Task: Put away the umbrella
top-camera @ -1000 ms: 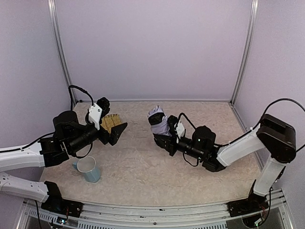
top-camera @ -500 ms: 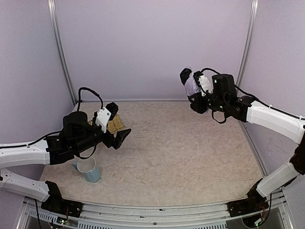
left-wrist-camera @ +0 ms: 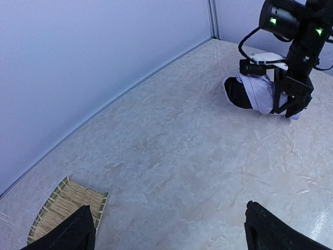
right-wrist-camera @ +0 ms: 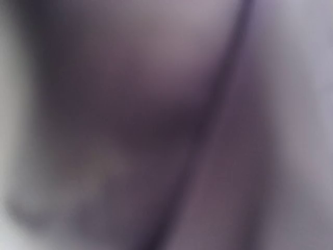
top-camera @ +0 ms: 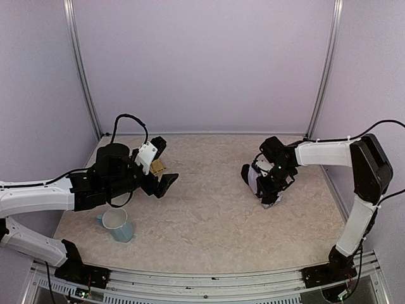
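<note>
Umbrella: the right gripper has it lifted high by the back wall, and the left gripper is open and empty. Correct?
No, it is not lifted high. The right gripper holds the umbrella down low at the table, on its right side; the top external view shows it. The left gripper is open and empty, as stated.

The umbrella (top-camera: 256,180) (left-wrist-camera: 258,92), collapsed into a crumpled pale lavender-white bundle with its black end turned toward frame left, sat right of centre in the overhead view.
</note>
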You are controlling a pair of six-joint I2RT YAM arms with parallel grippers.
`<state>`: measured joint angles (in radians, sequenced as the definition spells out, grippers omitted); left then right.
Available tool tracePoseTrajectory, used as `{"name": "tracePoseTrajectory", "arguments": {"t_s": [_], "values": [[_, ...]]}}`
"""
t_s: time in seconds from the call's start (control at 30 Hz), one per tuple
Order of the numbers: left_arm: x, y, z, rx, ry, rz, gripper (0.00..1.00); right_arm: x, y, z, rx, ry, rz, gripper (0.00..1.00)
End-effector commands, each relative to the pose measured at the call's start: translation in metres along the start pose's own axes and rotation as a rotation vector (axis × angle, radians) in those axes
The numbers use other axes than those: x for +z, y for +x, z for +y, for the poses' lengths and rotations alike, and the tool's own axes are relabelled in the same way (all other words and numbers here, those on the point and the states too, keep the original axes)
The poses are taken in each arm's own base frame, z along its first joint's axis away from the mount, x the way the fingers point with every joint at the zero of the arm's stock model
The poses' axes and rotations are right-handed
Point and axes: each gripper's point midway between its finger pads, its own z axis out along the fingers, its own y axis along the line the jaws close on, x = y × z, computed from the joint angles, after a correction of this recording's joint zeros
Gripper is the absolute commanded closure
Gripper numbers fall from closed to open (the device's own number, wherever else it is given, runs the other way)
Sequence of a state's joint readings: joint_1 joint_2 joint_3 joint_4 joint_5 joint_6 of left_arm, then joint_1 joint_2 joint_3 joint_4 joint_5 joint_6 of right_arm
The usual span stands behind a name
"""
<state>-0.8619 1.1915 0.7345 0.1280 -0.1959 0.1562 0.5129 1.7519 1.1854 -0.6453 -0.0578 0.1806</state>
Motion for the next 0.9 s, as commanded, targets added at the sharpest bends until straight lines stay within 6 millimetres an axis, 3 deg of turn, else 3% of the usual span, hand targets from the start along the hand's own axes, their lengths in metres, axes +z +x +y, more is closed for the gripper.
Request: {"name": "tracePoseTrajectory", "arguments": {"t_s": [0.0, 0.03, 0.07, 0.1, 0.13, 0.23, 0.4, 0.53, 0.7, 0.77, 0.87], "values": [[-0.002, -0.004, 0.002, -0.018, 0.012, -0.003, 0.03, 0.024, 0.016, 0.002, 0.056, -0.051, 0.078, 0.73], [-0.003, -0.003, 0.002, -0.016, 0.013, 0.001, 0.03, 0.025, 0.014, 0.003, 0.057, -0.056, 0.077, 0.64], [-0.003, -0.001, 0.002, -0.017, 0.012, 0.003, 0.03, 0.025, 0.013, 0.003, 0.058, -0.059, 0.073, 0.49], [-0.004, -0.002, 0.003, -0.017, 0.009, 0.002, 0.03, 0.023, 0.009, 0.004, 0.059, -0.059, 0.061, 0.17], [-0.004, 0.000, 0.004, -0.018, 0.008, 0.004, 0.03, 0.019, 0.006, 0.004, 0.058, -0.057, 0.050, 0.02], [-0.004, 0.000, 0.005, -0.017, 0.008, 0.002, 0.03, -0.002, -0.011, 0.008, 0.040, -0.074, -0.014, 0.00], [-0.001, 0.001, 0.005, -0.011, 0.010, 0.008, 0.02, -0.058, -0.047, 0.025, -0.026, -0.142, -0.147, 0.00], [0.001, -0.002, 0.012, -0.009, -0.008, 0.007, 0.02, -0.099, -0.069, 0.022, -0.073, -0.129, -0.254, 0.00], [-0.001, -0.012, 0.046, -0.047, -0.094, -0.011, 0.01, -0.147, -0.101, -0.027, -0.029, -0.035, -0.460, 0.00], [-0.004, -0.016, 0.074, -0.089, -0.169, -0.017, 0.01, -0.177, -0.114, -0.050, -0.011, 0.012, -0.624, 0.00], [-0.016, -0.017, 0.128, -0.184, -0.309, -0.038, 0.01, -0.223, -0.115, -0.086, 0.015, 0.106, -0.867, 0.00]]}}
